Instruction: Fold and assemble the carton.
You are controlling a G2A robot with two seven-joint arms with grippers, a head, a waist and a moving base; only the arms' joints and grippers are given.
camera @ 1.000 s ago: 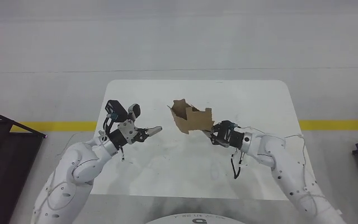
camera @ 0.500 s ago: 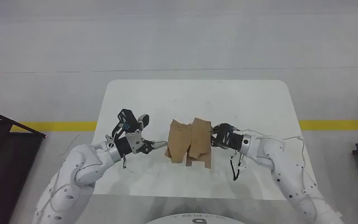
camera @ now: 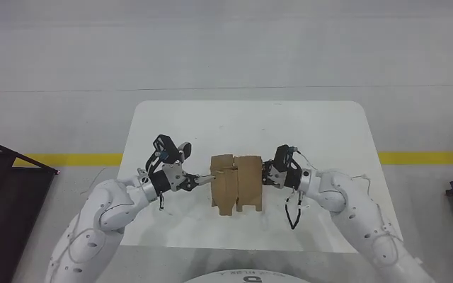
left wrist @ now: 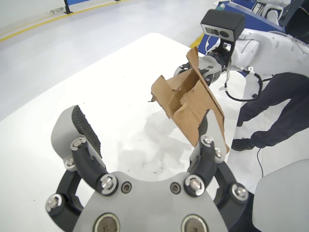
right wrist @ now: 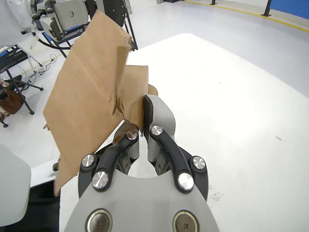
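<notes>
right end effector (right wrist: pixel 138 114): jaws together, clamped on a lower flap of the carton (right wrist: pixel 89 97). One ribbed pad (right wrist: pixel 147 112) sits against the board; the other is hidden behind it.
left end effector (left wrist: pixel 142 114): fingers (left wrist: pixel 83 126) spread wide, gripping nothing. One fingertip touches the carton's near edge, the other is well clear of it over the table (left wrist: pixel 96 85).
carton position: between the two end effectors, hanging from the right one. It looks lifted clear of the table, is half-erected and tilted, and its flaps are loose.
handling (judgement): light corrugated board, stiff across a panel and floppy at the score lines. The edges look ragged, so it will likely tear or crease under a hard pull. A single flap grip will let it swing.
where to hold (judgement): on the flat of a side wall close to a fold, not on the ragged flap edge. The left should pinch the wall it is touching so both sides are braced.
left wrist view adds: the carton's open inside, the inner flaps and the torn edge, with the right end effector just past the far side.
right wrist view adds: the plain outer face and the clamp point itself.
top view adds: the end effectors face each other with the carton squarely between them.
</notes>
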